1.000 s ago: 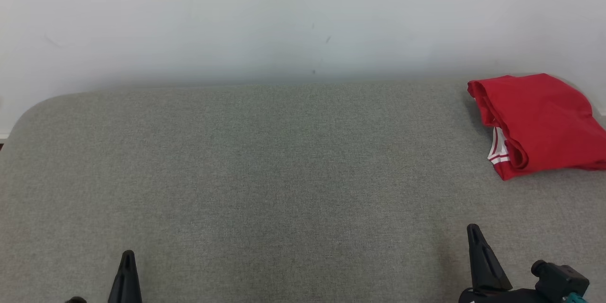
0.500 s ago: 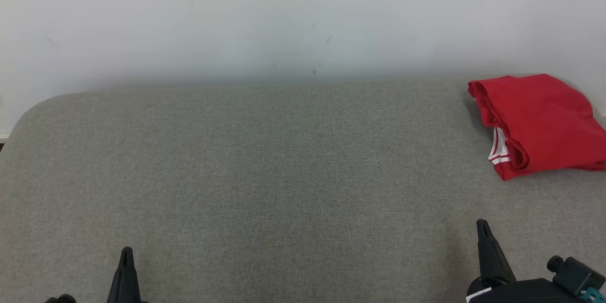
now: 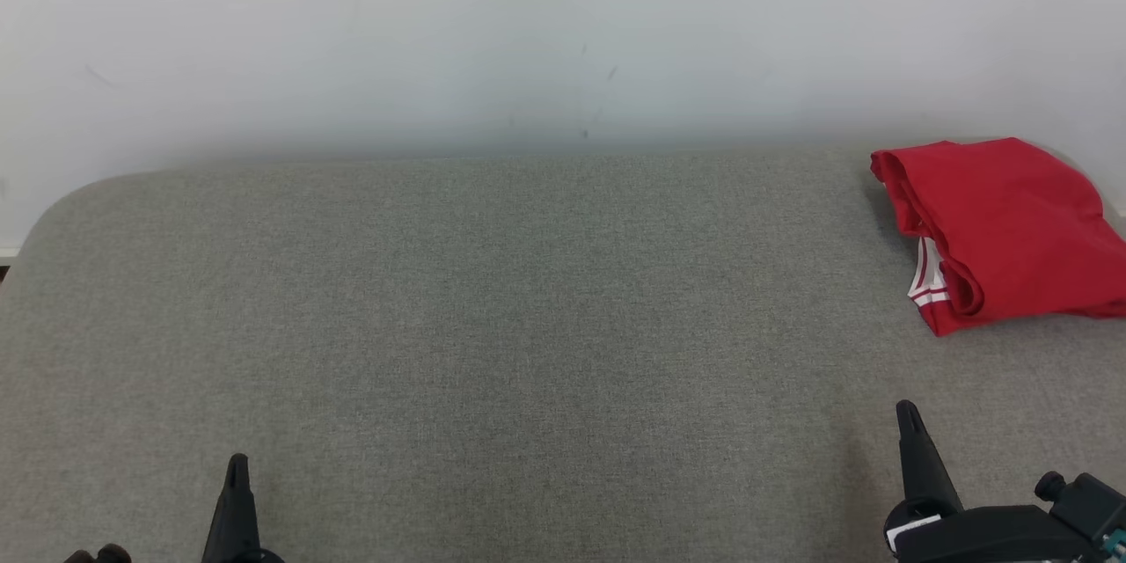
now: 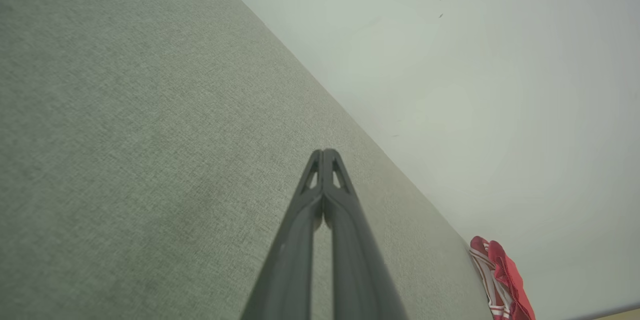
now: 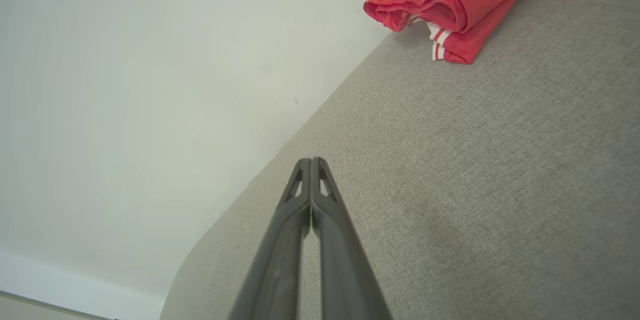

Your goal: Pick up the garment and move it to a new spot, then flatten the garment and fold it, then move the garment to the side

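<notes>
- While the left gripper [image 3: 236, 464] and right gripper [image 3: 907, 412] sit low at 7 and 5 o'clock in the head view, both have their fingers pressed tip to tip with nothing between them, well apart from the cloth.
- garment [image 3: 1003, 229]: red with white striped trim [image 3: 925, 281], at 2 o'clock on the grey fabric surface [image 3: 528, 325], up at the far edge by the wall [image 3: 528, 35]. Its right part runs off frame.
- It lies as a compact layered bundle, rolled fold edge facing 9 o'clock. My read: already folded and parked to the side, so the task looks at or near its end.
- Handling, judged: thin knit, light, limp, no stiffness. It won't slide cleanly on the woven surface and will likely drag and bunch. Not fragile.
- If another grab is needed, the right arm is closer. In the right wrist view the garment sits between 1 and 2 o'clock from the fingertips.
- Pinch through all layers at the thick rolled edge near the trim, or take two corners with both arms. A top-layer-only grab would likely peel the fold open.
- Risk: long fingers catching the surface weave while digging for the bottom layer.
</notes>
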You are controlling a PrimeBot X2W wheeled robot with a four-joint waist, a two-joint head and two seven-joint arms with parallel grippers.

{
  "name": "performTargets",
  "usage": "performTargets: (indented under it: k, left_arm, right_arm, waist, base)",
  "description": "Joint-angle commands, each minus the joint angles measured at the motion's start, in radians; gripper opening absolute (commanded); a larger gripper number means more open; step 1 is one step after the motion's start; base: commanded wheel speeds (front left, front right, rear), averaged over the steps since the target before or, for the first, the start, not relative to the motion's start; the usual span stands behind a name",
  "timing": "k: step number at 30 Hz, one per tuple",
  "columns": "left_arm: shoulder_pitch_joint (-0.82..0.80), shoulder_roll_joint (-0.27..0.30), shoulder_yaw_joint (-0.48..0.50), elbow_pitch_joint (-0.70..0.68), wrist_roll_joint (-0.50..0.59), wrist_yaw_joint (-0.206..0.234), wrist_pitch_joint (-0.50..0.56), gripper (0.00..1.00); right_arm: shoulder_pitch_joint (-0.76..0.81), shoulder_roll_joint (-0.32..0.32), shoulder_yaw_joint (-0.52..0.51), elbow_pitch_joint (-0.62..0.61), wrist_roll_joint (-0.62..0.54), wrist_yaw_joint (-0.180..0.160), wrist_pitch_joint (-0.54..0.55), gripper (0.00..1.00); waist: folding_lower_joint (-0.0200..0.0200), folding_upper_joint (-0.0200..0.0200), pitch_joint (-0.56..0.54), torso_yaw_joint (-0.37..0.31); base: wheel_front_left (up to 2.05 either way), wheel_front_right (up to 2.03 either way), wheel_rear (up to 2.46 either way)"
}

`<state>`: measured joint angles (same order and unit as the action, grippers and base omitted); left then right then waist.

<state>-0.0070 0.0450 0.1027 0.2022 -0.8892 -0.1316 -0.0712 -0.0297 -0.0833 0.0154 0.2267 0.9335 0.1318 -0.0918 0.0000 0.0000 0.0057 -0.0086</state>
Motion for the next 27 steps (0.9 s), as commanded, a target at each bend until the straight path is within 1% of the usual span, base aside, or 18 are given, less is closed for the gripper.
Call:
performTargets:
  k: [1,16,27]
  left_arm:
    - [-0.029,0.005,0.003,-0.008,-0.035,0.001,0.006,0.0]
    - [-0.05,0.006,0.006,0.005,-0.208,0.001,0.052,0.0]
    - [-0.061,0.006,0.008,0.013,-0.308,0.001,0.079,0.0]
  right_arm:
    - [-0.023,-0.002,-0.007,-0.009,0.029,-0.001,0.006,0.0]
    - [-0.039,0.002,-0.031,-0.004,0.197,-0.001,0.05,0.0]
    - [-0.046,0.005,-0.046,0.0,0.298,-0.001,0.078,0.0]
  waist:
    - [0.0,0.0,0.0,0.0]
    - [0.0,0.0,-0.001,0.002]
    - [0.0,0.0,-0.001,0.003]
  base:
    - [0.0,0.0,0.0]
    - [0.0,0.0,0.0]
    - [0.0,0.0,0.0]
